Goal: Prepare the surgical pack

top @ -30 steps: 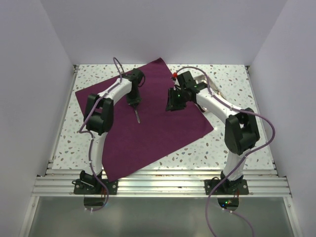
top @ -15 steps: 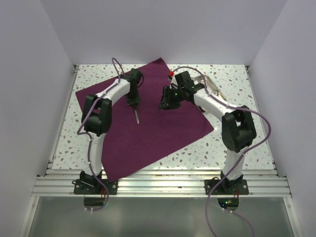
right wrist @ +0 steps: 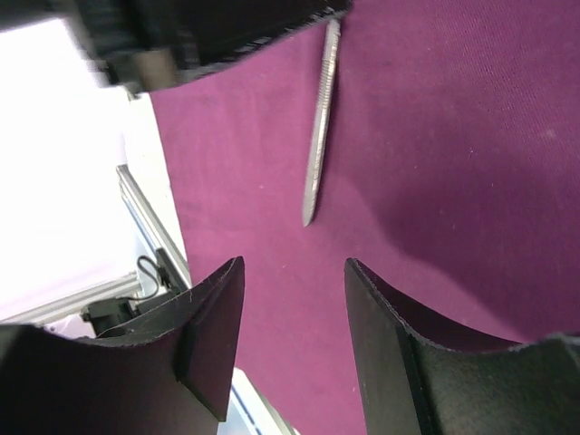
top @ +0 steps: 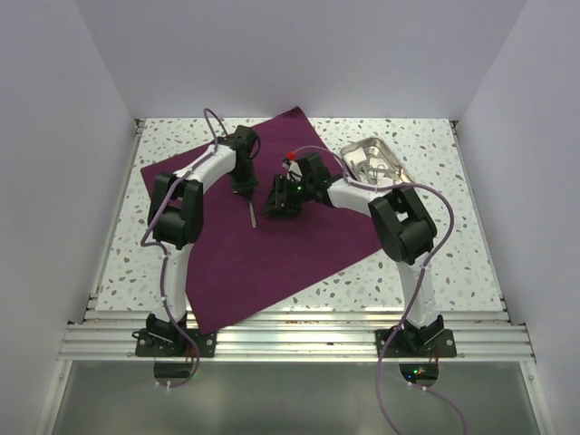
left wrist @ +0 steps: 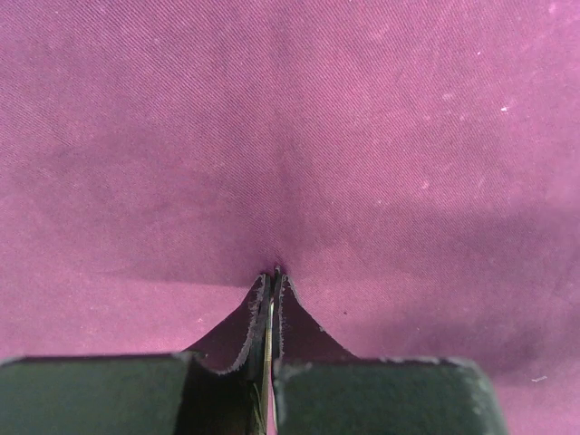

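- While the drape [top: 299, 245] lies spread flat on the table [top: 435, 263], a thin metal tool [top: 251, 214] is gripped over it by the clenched left hand [top: 243, 188].
- The right hand [top: 275, 204], jaws apart, is aimed at the tool; next, a careful closing on it seems called for.

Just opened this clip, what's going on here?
The purple drape lies spread flat on the table. The left gripper is shut on a thin metal instrument over the cloth. The right gripper, jaws open, hovers close to that instrument's free end. A steel tray sits beside the drape's far right edge.
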You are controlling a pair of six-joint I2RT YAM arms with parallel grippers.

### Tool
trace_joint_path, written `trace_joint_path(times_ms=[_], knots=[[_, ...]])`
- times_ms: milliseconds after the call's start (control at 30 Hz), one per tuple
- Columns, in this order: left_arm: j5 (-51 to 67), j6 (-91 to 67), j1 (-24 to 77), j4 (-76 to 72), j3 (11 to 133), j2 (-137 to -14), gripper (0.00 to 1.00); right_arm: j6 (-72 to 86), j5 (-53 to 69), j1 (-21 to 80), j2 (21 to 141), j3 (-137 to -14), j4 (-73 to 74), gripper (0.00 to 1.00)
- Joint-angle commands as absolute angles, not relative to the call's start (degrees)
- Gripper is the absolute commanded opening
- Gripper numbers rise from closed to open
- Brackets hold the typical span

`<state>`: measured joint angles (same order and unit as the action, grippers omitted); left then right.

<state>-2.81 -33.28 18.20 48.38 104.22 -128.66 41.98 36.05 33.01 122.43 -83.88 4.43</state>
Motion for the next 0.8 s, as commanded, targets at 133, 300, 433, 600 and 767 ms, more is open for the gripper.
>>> trace_joint_path(times_ms=[133,300,433,600,767], knots=[[1.04,-31.73,17.23,46.32,104.06,-126.3,0.0,43.86,37.27,35.33,126.38,-88.33,0.61,0.49],[1.23,-31.55,17.23,46.32,103.98,-126.39,0.0,45.44,36.65,36.56,128.05,-88.59,0.18,0.48],[1.76,-31.55,17.14,46.14,103.71,-126.3,0.0,46.75,36.91,37.18,130.77,-90.17,-1.23,0.46],[1.85,-31.64,17.14,46.05,103.36,-126.21,0.0,48.33,36.47,37.97,133.68,-92.98,-1.23,0.45],[1.67,-31.29,16.88,45.97,102.92,-126.12,0.0,47.9,34.37,38.14,133.51,-92.99,-0.18,0.31]])
